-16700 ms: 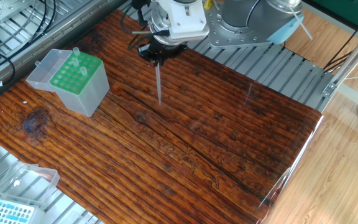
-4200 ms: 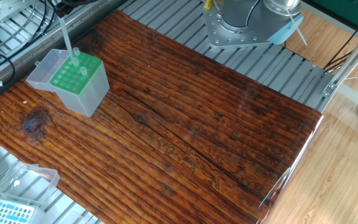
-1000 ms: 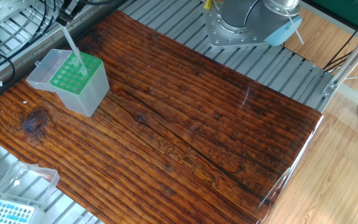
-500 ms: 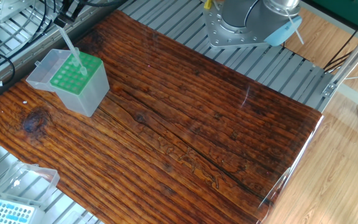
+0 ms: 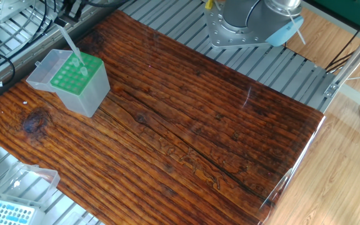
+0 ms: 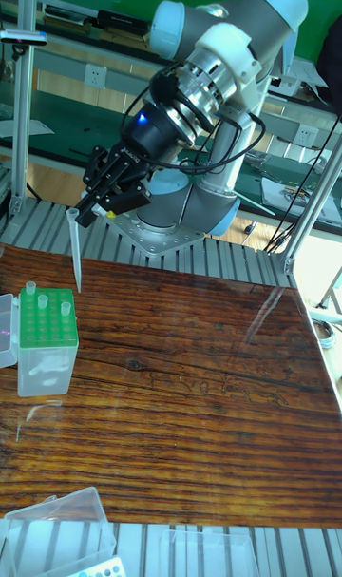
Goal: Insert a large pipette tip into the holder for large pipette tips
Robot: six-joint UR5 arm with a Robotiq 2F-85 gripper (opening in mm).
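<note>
Nowhere legible writing; claw [image 6: 84, 218] grips large pipette tip [image 6: 74, 250].

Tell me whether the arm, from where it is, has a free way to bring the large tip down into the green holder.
Probably yes. The pincer holds the large pipette tip tilted, point well higher than the green holder and off to its side; its lid lies open, most holes look free. It does not line up with a hole yet.

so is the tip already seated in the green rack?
No: in the tall fixed view the large pipette tip hangs tilted from the pincer, its point higher than the holder and off to its side, not in a hole.
</note>
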